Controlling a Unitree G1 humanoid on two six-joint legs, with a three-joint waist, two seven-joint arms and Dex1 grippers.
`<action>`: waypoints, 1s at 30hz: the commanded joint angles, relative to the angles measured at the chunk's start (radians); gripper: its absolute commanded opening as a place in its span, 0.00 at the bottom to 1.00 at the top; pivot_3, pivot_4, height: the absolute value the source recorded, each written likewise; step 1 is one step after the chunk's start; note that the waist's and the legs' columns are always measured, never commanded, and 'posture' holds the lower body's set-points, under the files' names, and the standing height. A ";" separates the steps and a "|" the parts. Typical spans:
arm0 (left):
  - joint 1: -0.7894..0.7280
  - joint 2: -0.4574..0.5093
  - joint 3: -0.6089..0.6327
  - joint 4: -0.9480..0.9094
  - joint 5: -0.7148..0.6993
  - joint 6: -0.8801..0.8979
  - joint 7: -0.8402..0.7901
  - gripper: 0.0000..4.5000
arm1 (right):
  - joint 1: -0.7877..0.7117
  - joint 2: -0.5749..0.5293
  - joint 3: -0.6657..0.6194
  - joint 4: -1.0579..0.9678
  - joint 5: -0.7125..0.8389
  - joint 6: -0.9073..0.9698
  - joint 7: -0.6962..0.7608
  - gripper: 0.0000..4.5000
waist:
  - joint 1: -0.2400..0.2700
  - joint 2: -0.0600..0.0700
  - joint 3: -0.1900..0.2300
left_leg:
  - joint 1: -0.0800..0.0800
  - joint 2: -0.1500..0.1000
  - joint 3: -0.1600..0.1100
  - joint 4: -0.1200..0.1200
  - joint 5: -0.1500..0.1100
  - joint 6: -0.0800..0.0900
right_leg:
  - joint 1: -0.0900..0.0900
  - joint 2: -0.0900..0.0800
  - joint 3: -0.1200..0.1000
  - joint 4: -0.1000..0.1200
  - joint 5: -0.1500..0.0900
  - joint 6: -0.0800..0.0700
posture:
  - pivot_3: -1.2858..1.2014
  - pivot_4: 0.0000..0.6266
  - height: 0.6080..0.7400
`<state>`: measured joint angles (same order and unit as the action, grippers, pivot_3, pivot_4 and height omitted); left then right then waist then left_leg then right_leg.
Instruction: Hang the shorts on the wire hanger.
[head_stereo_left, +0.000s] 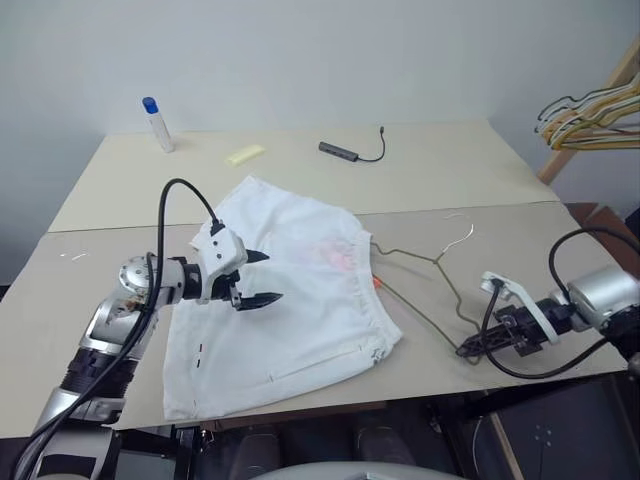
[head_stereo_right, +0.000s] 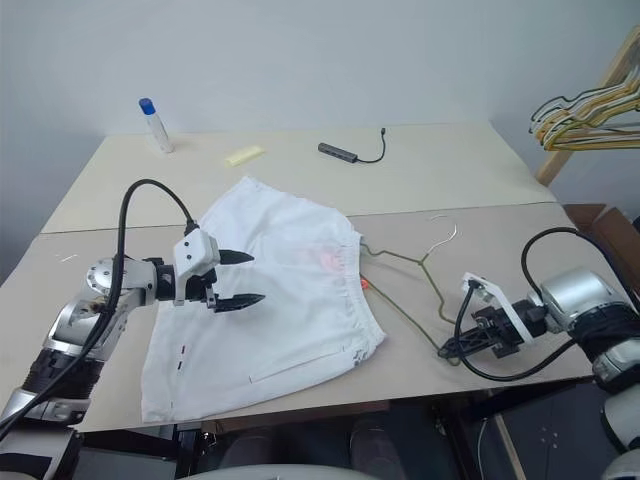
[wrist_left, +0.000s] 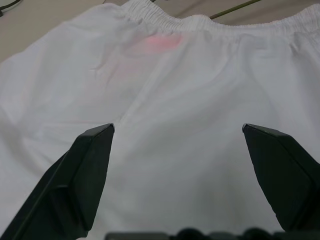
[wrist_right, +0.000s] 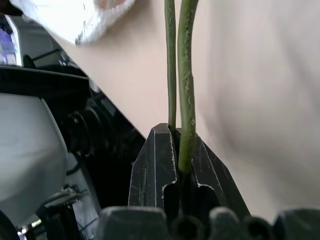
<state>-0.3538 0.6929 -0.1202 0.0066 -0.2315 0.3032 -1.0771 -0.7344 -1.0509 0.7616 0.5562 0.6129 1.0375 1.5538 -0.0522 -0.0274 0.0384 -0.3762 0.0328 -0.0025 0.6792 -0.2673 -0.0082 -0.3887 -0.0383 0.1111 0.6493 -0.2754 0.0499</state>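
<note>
White shorts (head_stereo_left: 285, 300) lie flat at the near edge of the table (head_stereo_left: 110, 190), waistband toward three o'clock with a faint pink stain just inside it. At about nine o'clock from the shorts' middle, the left gripper (head_stereo_left: 258, 278) hovers over the cloth with its two black fingers spread wide and nothing between them; the left wrist view looks along those fingers at the plain white fabric and up to the elastic waistband. Just past the waistband, at three o'clock, the wire hanger (head_stereo_left: 430, 275) rests on the table, its small hook pointing to about one o'clock, one end seemingly tucked at or under the waistband. At the hanger's near corner, around four o'clock from the shorts, the right gripper (head_stereo_left: 478, 344) is clamped tight on the wire. Judged from this, the hanger is secured and threading is in hand: the next move likely calls for the left gripper to pinch the waistband and lift it open so the wire can slide in.
</note>
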 joint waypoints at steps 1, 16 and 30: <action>-0.012 -0.006 0.006 -0.035 0.005 -0.016 0.014 0.99 | -0.083 0.048 0.017 0.092 0.040 -0.005 0.061 0.00 | 0.004 0.000 0.000 | 0.000 0.000 0.000 0.000 0.000 0.000 | 0.000 0.000 0.000 0.000 0.000 0.000 | 0.53 0.00 1.00; 0.003 -0.016 0.010 -0.058 0.008 -0.006 0.047 0.99 | -0.217 0.218 0.089 0.361 -0.005 -0.101 0.061 0.00 | 0.038 0.001 0.000 | 0.000 0.000 0.000 0.001 0.000 0.000 | -0.001 0.000 -0.001 0.003 0.001 -0.001 | 0.54 0.00 1.00; 0.008 -0.018 0.011 -0.061 0.007 -0.006 0.049 0.99 | -0.163 0.272 -0.258 0.335 -0.168 -0.267 -0.051 0.00 | 0.039 0.001 0.000 | -0.001 -0.001 0.000 0.001 0.000 0.000 | -0.002 0.000 -0.001 0.006 0.001 -0.001 | 0.53 0.00 1.00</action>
<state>-0.3361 0.6724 -0.1265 -0.0261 -0.2165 0.3051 -1.0305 -0.9082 -0.7724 0.5607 0.9650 0.4586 0.8060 1.5242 -0.0135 -0.0267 0.0382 -0.3768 0.0322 -0.0026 0.6807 -0.2672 -0.0083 -0.3908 -0.0384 0.1105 0.6551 -0.2748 0.0489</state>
